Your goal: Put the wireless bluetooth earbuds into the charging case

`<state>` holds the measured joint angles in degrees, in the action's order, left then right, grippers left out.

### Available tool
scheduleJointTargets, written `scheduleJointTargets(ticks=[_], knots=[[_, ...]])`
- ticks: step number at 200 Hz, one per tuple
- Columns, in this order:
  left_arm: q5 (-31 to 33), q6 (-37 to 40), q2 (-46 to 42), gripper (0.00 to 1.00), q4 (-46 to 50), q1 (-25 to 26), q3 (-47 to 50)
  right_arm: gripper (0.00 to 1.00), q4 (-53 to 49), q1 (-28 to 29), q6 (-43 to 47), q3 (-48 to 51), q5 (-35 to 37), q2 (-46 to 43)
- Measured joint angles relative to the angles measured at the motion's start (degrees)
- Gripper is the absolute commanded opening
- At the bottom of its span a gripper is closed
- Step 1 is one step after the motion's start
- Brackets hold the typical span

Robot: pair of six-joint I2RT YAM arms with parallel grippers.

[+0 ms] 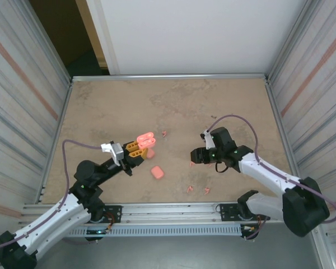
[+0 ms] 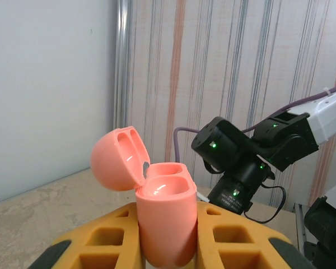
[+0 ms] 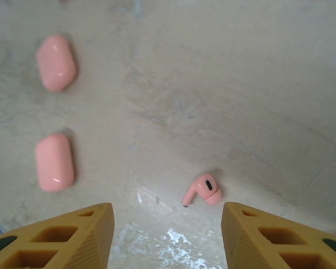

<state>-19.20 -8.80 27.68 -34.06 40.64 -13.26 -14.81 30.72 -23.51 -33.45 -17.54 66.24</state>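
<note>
On the left half of the table (image 1: 224, 106), the left gripper (image 1: 135, 149) was closed on one open charging case (image 1: 146, 139), which it held clear of the surface. In the left wrist view, the case body stood upright between the two orange fingers (image 2: 95, 246). Its lid (image 2: 116, 159) was hinged back to the left and showed two recesses.

Just right of that, two further cases lay shut on the table, well apart from each other. These were the first closed case (image 3: 56, 63) and the second closed case (image 3: 55, 161). Cases counted: three, one open and held, two closed and lying loose.

Four earbuds could be counted from overhead, all lying on the table:
- The far earbud (image 1: 164, 133) lay just right of the held case.
- Two near earbuds (image 1: 189, 189) lay close together toward the near edge, the other of them (image 1: 206, 191) to the right.
- The fourth earbud (image 1: 191, 164) lay at the fingertips of the right gripper (image 1: 197, 157).

Any others were too small to confirm.

On the right, the right gripper was low over the table with its jaws apart and holding nothing. In the right wrist view, the fourth earbud lay on its side between the lines of the two fingers and slightly ahead of them. It was nearer the right-hand finger and touched neither.
</note>
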Motion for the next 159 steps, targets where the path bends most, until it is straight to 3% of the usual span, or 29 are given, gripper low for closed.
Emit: scheduleJointTargets(ticks=[159], knots=[[0.0, 0.0, 0.1, 0.0, 1.1, 0.0, 0.0, 0.49, 3.8, 3.4, 1.6, -6.1, 2.9, 18.8]])
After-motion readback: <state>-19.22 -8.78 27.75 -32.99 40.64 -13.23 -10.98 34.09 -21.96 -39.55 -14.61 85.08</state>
